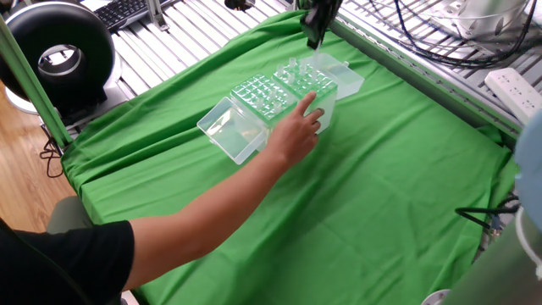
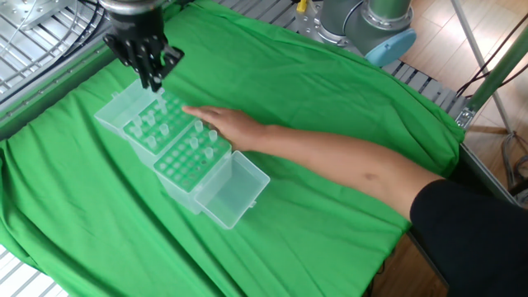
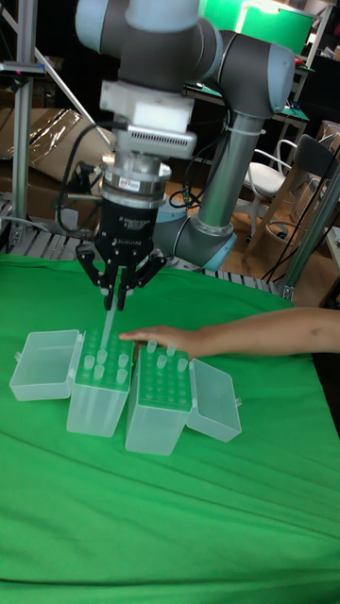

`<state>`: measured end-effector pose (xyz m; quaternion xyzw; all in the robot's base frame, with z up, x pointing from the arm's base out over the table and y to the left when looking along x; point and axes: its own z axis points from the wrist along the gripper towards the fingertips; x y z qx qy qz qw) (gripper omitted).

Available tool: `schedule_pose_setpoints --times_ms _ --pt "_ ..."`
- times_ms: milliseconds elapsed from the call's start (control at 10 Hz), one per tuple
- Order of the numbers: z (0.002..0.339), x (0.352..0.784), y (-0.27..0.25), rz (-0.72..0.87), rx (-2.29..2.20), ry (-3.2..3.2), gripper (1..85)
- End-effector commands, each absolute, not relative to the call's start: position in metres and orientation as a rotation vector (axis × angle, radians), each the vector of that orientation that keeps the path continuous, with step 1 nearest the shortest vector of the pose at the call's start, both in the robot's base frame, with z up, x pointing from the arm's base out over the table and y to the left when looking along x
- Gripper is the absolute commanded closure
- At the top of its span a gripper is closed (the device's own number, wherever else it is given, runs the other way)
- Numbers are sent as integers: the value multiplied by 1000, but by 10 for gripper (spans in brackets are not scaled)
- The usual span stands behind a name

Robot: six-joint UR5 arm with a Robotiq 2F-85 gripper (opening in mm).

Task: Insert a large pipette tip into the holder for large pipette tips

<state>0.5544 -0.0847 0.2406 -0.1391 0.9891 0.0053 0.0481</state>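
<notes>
My pincer [image 3: 113,304], cropped in one fixed view, grips a large pipette tip [image 3: 109,324] that only the tall view shows clearly, its lower end still in the holder for large pipette tips [image 3: 100,389], while a person's hand [image 2: 216,125] rests beside it.

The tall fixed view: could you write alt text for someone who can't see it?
A robot arm's gripper holds a pipette tip still partly inside the holder for large pipette tips, one of two open translucent boxes on a green cloth. A person's hand reaches in from the right, resting at the boxes' far edge.
</notes>
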Motion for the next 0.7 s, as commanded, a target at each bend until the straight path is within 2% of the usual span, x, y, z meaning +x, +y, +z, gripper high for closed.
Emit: schedule_pose_setpoints --times_ms 0,600 --pt "279 554 -84 9 -453 3048 733" --pt "330 558 -60 -21 -463 3078 750"
